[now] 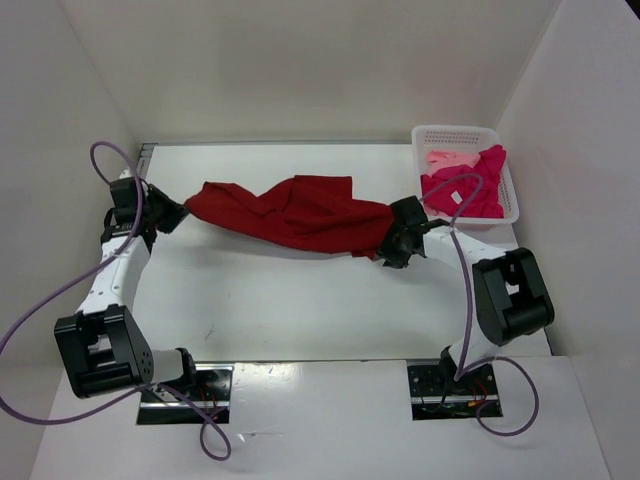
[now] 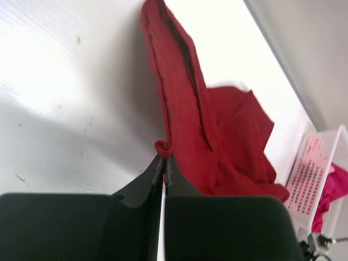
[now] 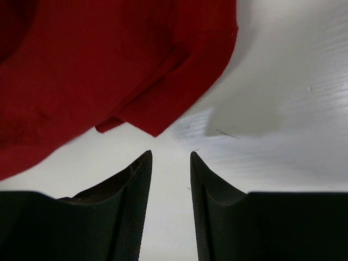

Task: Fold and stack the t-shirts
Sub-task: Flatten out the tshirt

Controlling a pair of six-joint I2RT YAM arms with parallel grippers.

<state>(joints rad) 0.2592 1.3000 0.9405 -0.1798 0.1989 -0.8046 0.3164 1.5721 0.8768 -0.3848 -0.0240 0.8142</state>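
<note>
Red shirt point(image 1: 290, 215) lies stretched in a crumpled band across the far half of the table point(image 1: 300, 300), running from my left arm to my right. Its left end narrows to a point at the left gripper point(image 2: 164, 157). On the left wrist view I see those jaws pressed together with a small roll of the red cloth's edge pinched at their tips. From there the shirt runs away in a long fold and widens out further on. The pinched end is lifted clear of the table.

The right gripper point(image 3: 170, 157) is at the shirt's other end. Its fingers stand apart with nothing between them, only bare table showing in the gap. A hemmed corner of the red cloth sits just ahead of the fingertips and is not touching them.

In the far right corner stands the basket point(image 1: 455, 132), close to the red shirt. A magenta shirt point(image 1: 480, 190) is heaped inside it, spilling towards its near side, with a pale pink shirt point(image 1: 445, 157) beside it at the far end.
</note>
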